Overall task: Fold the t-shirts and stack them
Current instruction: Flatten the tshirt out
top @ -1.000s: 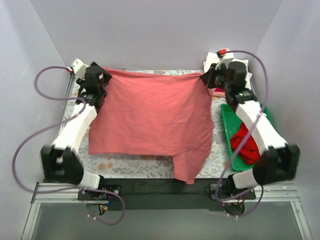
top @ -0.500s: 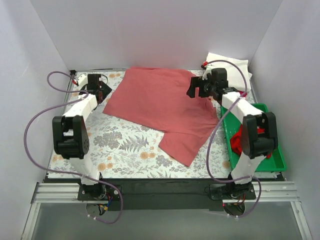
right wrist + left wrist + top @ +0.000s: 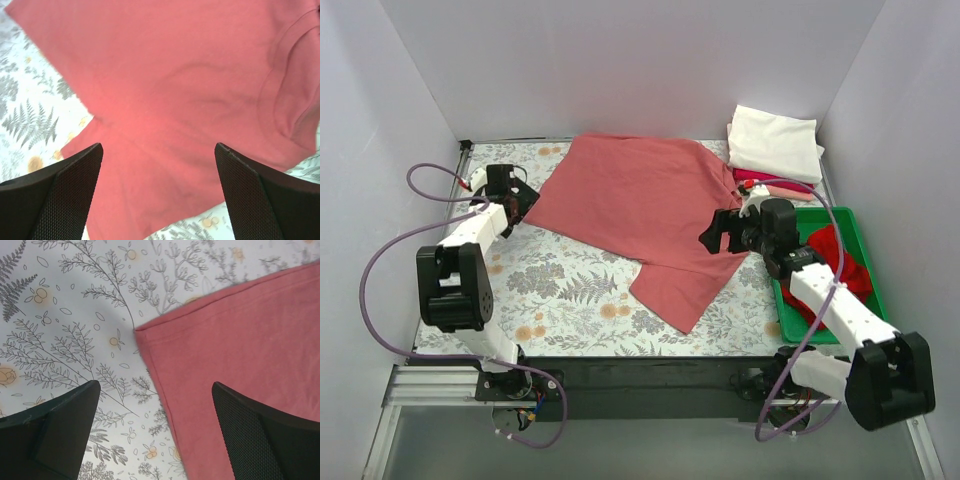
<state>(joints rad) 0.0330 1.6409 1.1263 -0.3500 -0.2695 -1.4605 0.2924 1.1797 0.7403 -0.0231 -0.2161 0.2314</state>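
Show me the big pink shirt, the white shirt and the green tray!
pink shirt (image 3: 640, 195), top view, middle of its spread-out body.
white shirt (image 3: 775, 140), top view, top face of the folded shirt.
green tray (image 3: 878, 300), top view, its right rim.

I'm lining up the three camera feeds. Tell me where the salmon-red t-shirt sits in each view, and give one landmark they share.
Top external: the salmon-red t-shirt lies spread across the centre, reaching the far side.
Left wrist: it fills the right side, with its hemmed corner near the centre.
Right wrist: it fills most of the frame.
Shared landmark: the floral tablecloth, showing left of the shirt in every view.
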